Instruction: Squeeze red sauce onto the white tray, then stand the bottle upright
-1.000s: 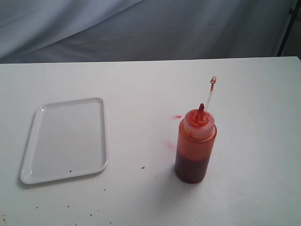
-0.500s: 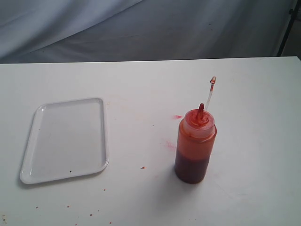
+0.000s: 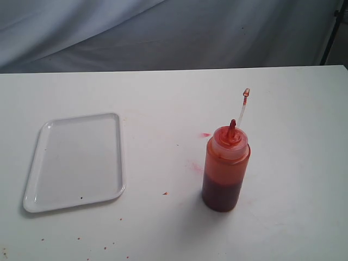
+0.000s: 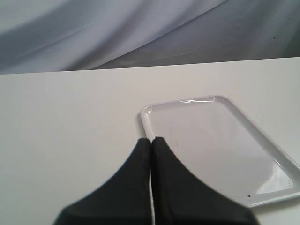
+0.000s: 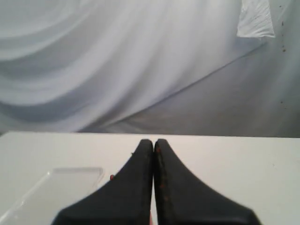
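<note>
The bottle point(image 3: 226, 168) stands upright on the white table, right of centre, its red nozzle up and its thin tether with the tiny cap point(image 3: 246, 92) sticking above it. Dark red sauce point(image 3: 220, 194) fills its lower part. The white tray point(image 3: 76, 161) lies flat at the left, with no fresh red sauce visible on it. Neither gripper shows in the exterior view. My left gripper point(image 4: 151, 140) is shut and empty, hovering by the rim of the white tray point(image 4: 211, 140). My right gripper point(image 5: 153, 142) is shut and empty, with the white tray point(image 5: 56, 187) off to one side.
Faint red smears point(image 3: 205, 134) and small specks point(image 3: 165, 193) dot the table around the bottle and along the front edge. A grey cloth backdrop point(image 3: 163, 32) hangs behind the table's far edge. A dark stand leg point(image 3: 331, 32) shows at the back right.
</note>
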Robot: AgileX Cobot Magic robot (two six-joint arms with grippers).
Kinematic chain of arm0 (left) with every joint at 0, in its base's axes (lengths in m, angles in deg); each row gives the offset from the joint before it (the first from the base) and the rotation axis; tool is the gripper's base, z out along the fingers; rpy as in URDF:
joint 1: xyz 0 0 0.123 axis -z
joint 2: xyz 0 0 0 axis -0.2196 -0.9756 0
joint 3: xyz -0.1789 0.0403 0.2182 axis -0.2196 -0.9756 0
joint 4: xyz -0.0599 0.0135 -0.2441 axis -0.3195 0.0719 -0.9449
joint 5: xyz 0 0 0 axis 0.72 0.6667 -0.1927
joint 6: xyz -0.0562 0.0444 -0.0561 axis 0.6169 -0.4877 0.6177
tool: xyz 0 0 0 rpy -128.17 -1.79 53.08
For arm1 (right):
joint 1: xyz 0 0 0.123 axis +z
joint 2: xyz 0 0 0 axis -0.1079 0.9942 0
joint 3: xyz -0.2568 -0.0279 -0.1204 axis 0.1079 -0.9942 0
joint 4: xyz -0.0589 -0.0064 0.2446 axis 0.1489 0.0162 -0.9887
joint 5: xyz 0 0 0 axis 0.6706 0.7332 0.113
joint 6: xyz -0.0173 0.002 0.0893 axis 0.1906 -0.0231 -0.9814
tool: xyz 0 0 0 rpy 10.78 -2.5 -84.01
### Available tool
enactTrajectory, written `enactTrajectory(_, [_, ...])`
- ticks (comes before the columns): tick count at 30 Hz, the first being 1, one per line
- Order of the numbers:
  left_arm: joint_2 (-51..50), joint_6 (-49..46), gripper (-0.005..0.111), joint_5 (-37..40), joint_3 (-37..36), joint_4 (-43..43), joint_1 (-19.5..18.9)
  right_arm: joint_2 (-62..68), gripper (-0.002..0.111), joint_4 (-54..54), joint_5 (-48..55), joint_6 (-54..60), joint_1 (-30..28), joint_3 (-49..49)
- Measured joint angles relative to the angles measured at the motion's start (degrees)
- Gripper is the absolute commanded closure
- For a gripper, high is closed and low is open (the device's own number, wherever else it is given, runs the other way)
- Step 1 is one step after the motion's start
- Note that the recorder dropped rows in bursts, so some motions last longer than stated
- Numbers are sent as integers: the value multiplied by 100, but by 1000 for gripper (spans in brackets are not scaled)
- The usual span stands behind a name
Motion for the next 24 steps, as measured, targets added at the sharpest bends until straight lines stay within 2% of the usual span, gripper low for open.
enactTrajectory(10, [0, 0, 107, 0, 0, 0, 0, 2343, 108, 213, 602, 544, 0, 711])
enactTrajectory(19, [0, 0, 107, 0, 0, 0, 0, 4629, 108, -436, 817, 584, 0, 711])
enactTrajectory(21, [0, 0, 107, 0, 0, 0, 0, 5067, 104, -460, 864, 744, 0, 711])
enactTrajectory(24, [0, 0, 107, 0, 0, 0, 0, 5379, 86, -490, 1032, 1120, 0, 711])
